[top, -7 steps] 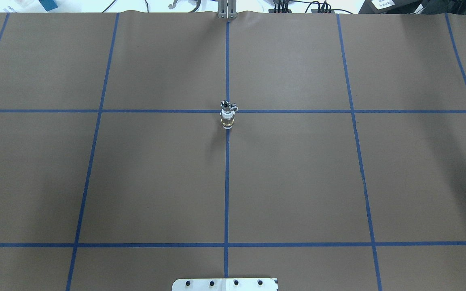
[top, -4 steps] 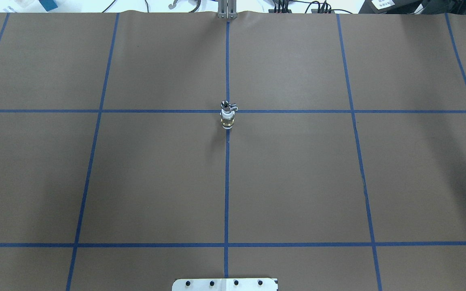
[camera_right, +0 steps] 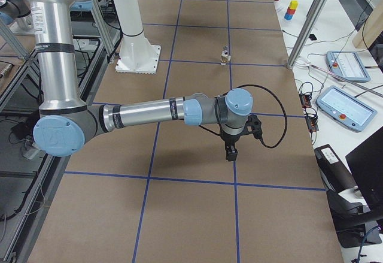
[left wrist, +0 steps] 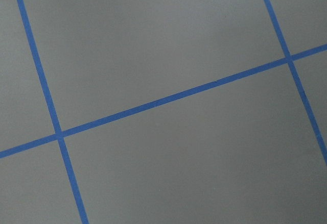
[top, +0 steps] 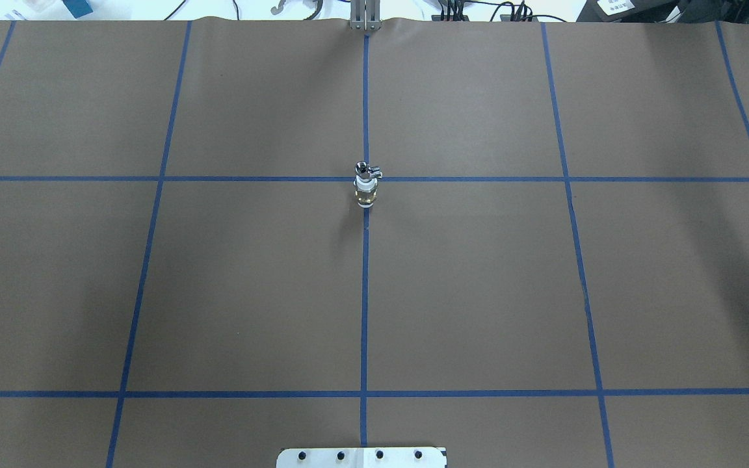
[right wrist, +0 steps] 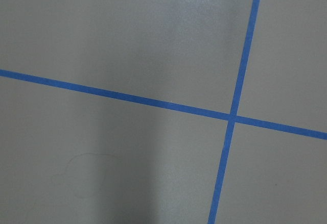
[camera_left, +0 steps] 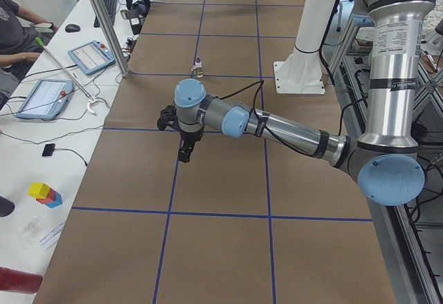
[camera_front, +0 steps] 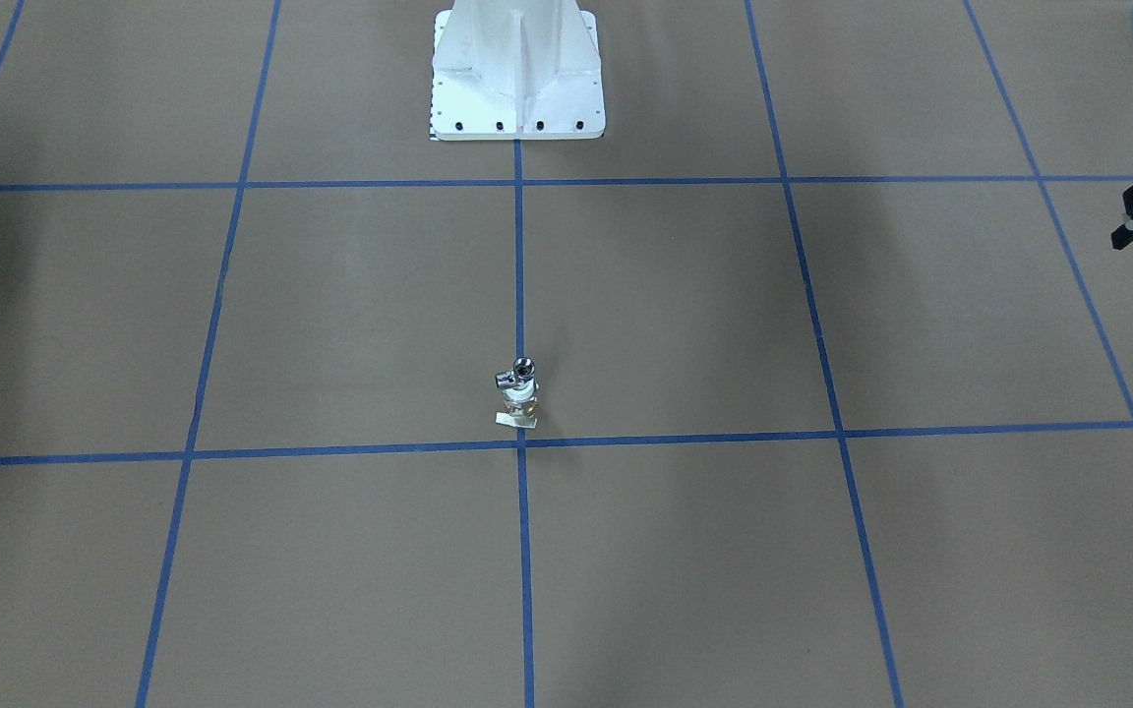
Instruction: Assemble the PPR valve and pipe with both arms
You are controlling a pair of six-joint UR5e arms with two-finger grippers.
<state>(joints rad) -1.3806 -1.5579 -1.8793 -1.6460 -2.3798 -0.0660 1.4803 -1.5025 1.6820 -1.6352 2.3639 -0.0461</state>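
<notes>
the left gripper (camera_left: 183, 154) hangs low over the table (top: 478, 292) at the robot's left end; whether it is parted or closed cannot be told; the right gripper (camera_right: 230, 153) hangs likewise at the right end, its state just as unreadable; both are well apart from the 2 parts; farther off, by the centre tape crossing, the valve (top: 365, 191) stands upright with the pipe (top: 365, 171) seated on top; the joining looks done, with nothing evident left.

Under my left fingers (camera_left: 184, 156) lies brown paper (left wrist: 153, 40) crossed by blue tape lines (left wrist: 168, 99). Out past them, beyond the table edge, sit two tablets (camera_left: 91, 55) and a coloured block stack (camera_left: 44, 194). A white base plate (camera_left: 299, 81) stands behind them.
</notes>
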